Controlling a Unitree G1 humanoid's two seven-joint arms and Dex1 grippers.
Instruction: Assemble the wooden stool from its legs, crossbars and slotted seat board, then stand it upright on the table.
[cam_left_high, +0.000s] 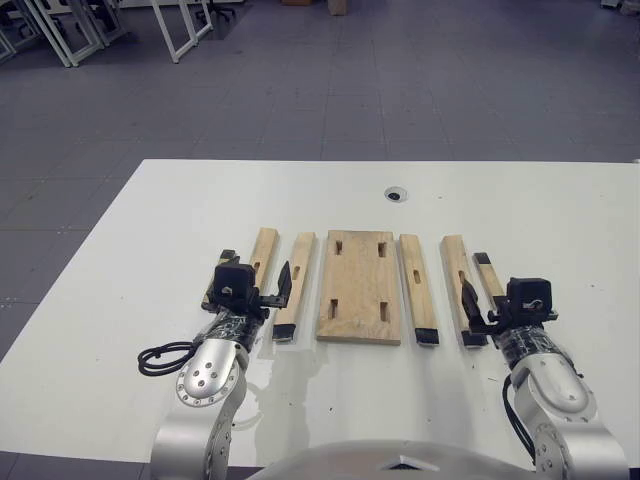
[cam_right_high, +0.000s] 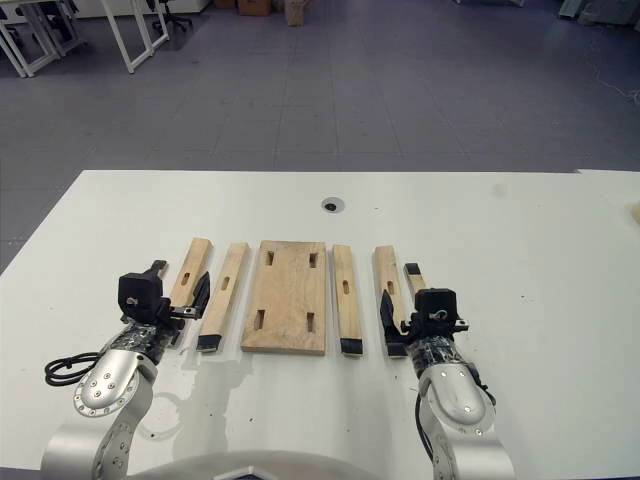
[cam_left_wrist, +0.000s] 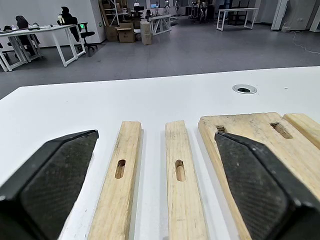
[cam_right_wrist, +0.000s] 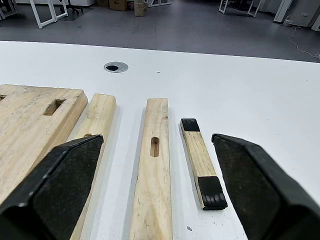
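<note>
The slotted seat board (cam_left_high: 358, 285) lies flat in the middle of the white table (cam_left_high: 560, 220). Two slotted legs (cam_left_high: 296, 283) lie side by side to its left, and two more legs (cam_left_high: 417, 285) to its right. A short crossbar with black ends (cam_left_high: 487, 273) rests at the far right. Another dark-tipped piece (cam_left_high: 224, 256) peeks out behind my left gripper. My left gripper (cam_left_high: 250, 295) is open low over the near ends of the left legs (cam_left_wrist: 120, 190). My right gripper (cam_left_high: 505, 305) is open, straddling the outer right leg (cam_right_wrist: 155, 170) and the crossbar (cam_right_wrist: 200, 155).
A round cable hole (cam_left_high: 397, 194) sits in the table beyond the board. A black cable loop (cam_left_high: 160, 358) hangs by my left forearm. The table's far edge gives onto grey floor with white desk frames (cam_left_high: 60, 30).
</note>
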